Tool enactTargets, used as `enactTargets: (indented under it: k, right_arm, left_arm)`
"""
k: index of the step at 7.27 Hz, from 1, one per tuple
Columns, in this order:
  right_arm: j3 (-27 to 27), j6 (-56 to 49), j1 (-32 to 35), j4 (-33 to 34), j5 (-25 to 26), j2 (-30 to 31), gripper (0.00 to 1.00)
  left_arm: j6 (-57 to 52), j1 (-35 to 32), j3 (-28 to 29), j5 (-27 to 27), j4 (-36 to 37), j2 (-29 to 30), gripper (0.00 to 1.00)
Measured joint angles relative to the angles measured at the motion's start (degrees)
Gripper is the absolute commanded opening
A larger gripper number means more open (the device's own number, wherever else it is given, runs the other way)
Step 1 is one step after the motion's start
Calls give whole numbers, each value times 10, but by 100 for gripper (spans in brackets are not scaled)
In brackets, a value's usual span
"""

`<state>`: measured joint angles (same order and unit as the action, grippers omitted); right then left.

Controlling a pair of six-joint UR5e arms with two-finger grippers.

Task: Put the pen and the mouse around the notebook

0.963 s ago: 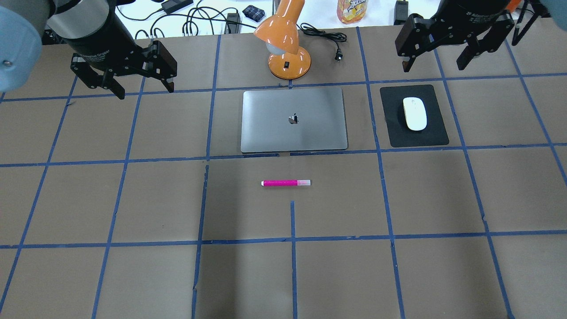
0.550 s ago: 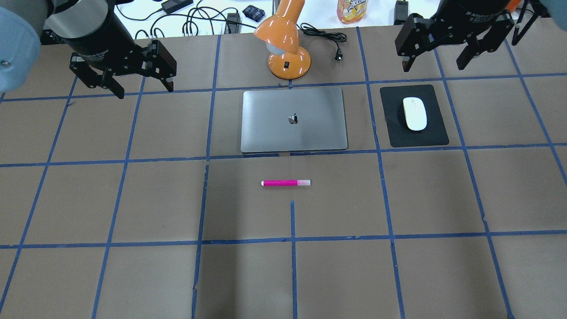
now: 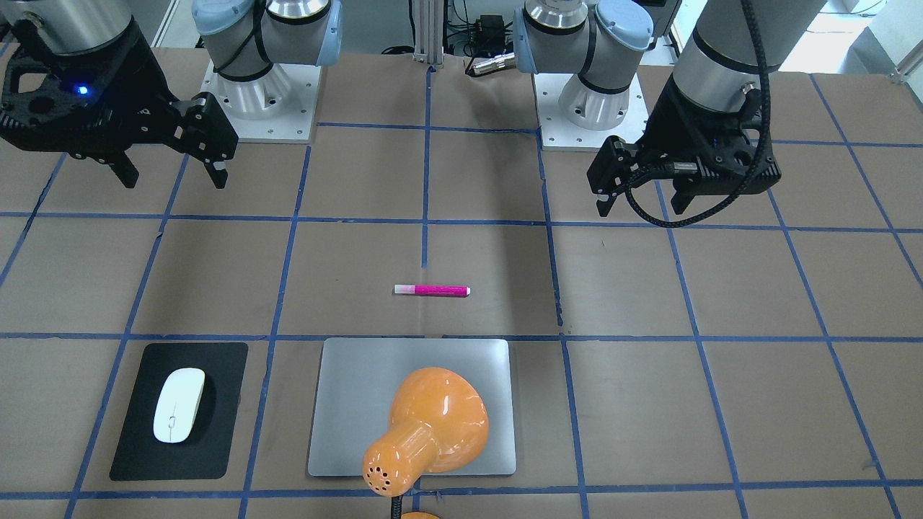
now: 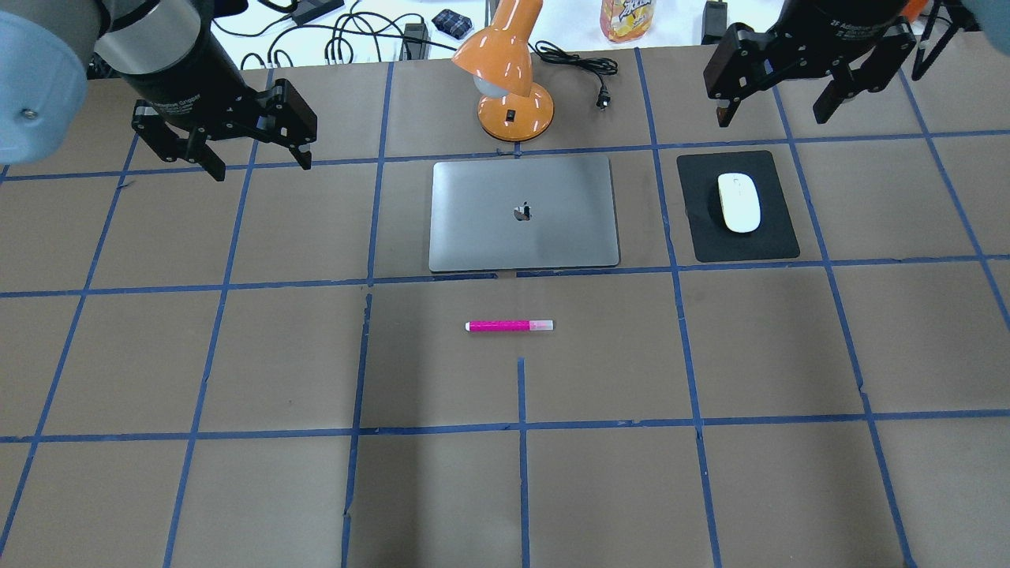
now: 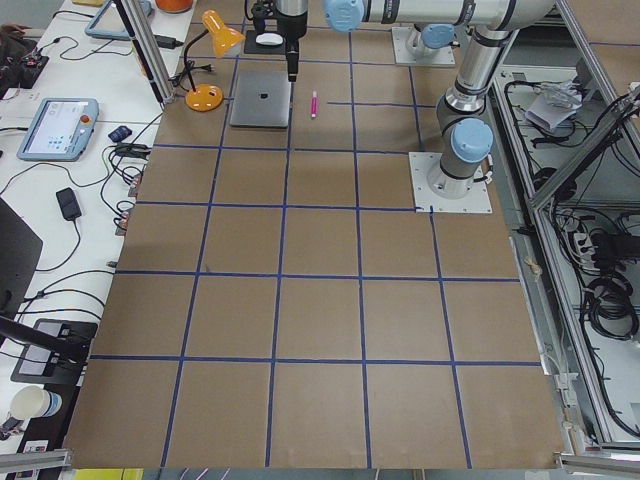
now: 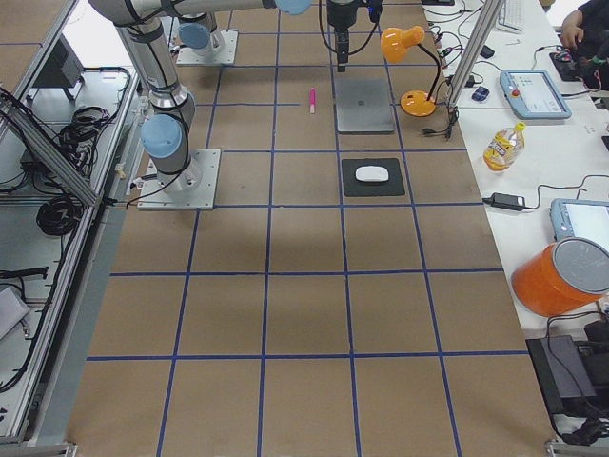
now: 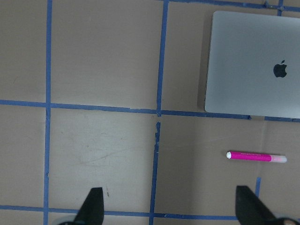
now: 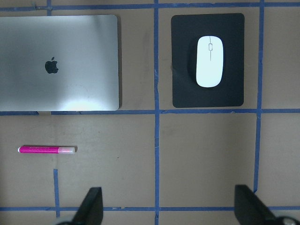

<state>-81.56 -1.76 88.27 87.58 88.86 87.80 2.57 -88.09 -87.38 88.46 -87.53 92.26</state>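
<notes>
Grip: left gripper [image 4: 259,164] and right gripper [image 4: 773,117] spread wide, empty | Place: pen [image 4: 510,325] near notebook [image 4: 523,213]; mouse [image 4: 738,203] on pad [image 4: 702,237] | Handling: I judge pen light, slick; pinch mid-barrel.

A: What can't you see whole?
B: From the front, the lamp [image 3: 433,418] covers part of the notebook [image 3: 346,404]; my left wrist view cuts off its right edge. From the sides the pen [image 5: 313,103] is a speck.
</notes>
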Motion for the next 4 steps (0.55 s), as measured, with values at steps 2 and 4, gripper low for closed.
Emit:
enactTargets:
  k: [2, 4]
  right_arm:
    - [0, 0, 0, 0, 0, 0, 100]
    - [0, 0, 0, 1, 1, 0, 100]
  left_arm:
    - [-2, 5, 0, -1, 1, 0, 100]
    - [-3, 8, 0, -1, -1, -8, 100]
